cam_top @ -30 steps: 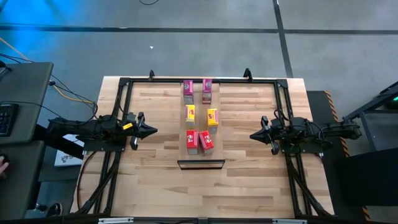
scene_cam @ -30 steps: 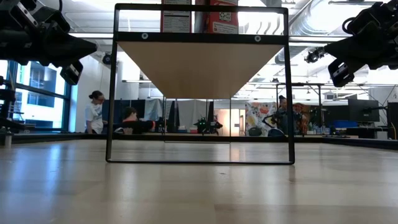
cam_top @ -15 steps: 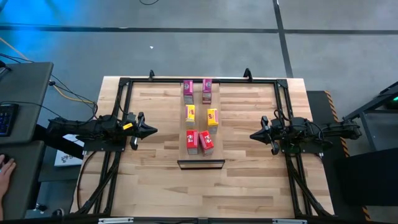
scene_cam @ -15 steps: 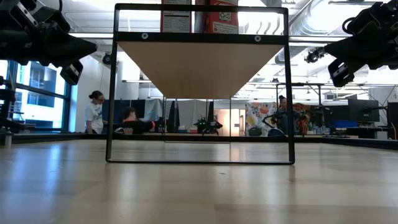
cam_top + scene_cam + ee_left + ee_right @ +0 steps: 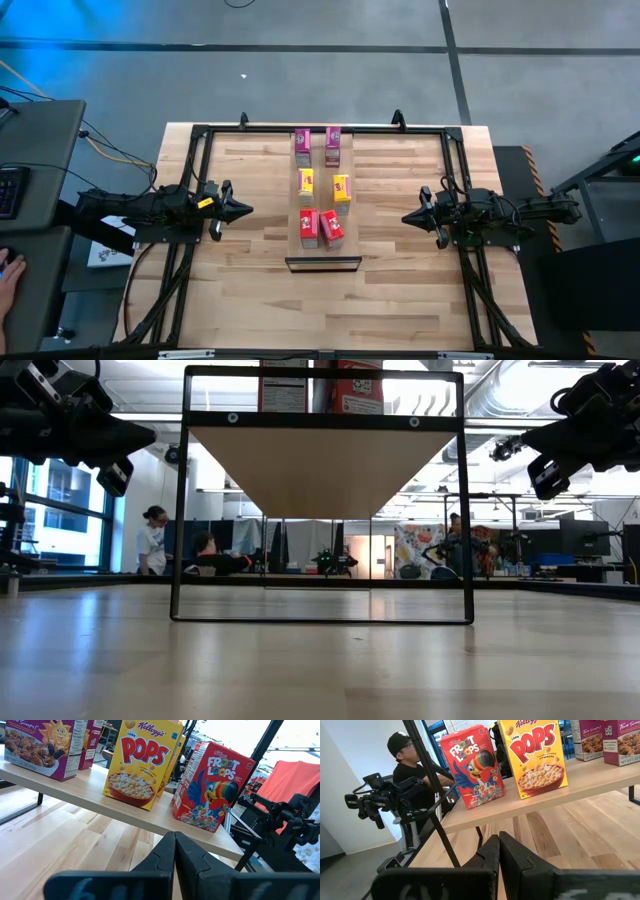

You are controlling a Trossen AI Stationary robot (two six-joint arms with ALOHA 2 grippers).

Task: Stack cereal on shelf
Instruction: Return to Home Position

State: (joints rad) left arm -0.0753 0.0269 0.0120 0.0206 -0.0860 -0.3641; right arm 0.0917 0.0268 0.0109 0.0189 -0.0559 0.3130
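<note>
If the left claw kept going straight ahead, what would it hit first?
Probably the shelf edge, beside the red Froot Loops box; the shut left gripper looks about level with the plank, though depth is unclear.

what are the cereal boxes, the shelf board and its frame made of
Cereal boxes: printed cardboard by the look, slightly glossy, with crisp folded edges. Shelf board: pale wood look, matte; solid or veneer, cannot tell. Frame: thin dark bars, probably painted metal, with two bolt heads showing on a crossbar.
</note>
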